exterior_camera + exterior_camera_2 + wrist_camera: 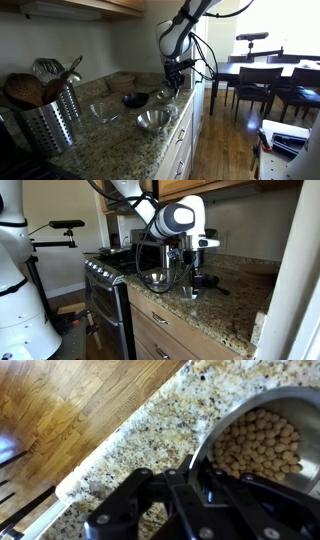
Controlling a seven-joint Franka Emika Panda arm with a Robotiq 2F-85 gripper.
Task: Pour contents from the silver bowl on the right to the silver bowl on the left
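Observation:
In the wrist view a silver bowl (262,435) full of pale round beans sits on the speckled granite counter (150,430). My gripper (190,480) is shut on the bowl's near rim, one finger inside and one outside. In an exterior view the gripper (172,84) is low over this bowl (165,96) near the counter's far end. A second silver bowl (153,120) stands closer to the camera and looks empty; it also shows in an exterior view (155,280) beside the gripper (191,277).
A dark frying pan (135,98) and a clear glass bowl (103,111) stand on the counter. A metal utensil holder (48,118) is at the near end. The counter edge drops to the wooden floor (70,410). A stove (105,275) adjoins the counter.

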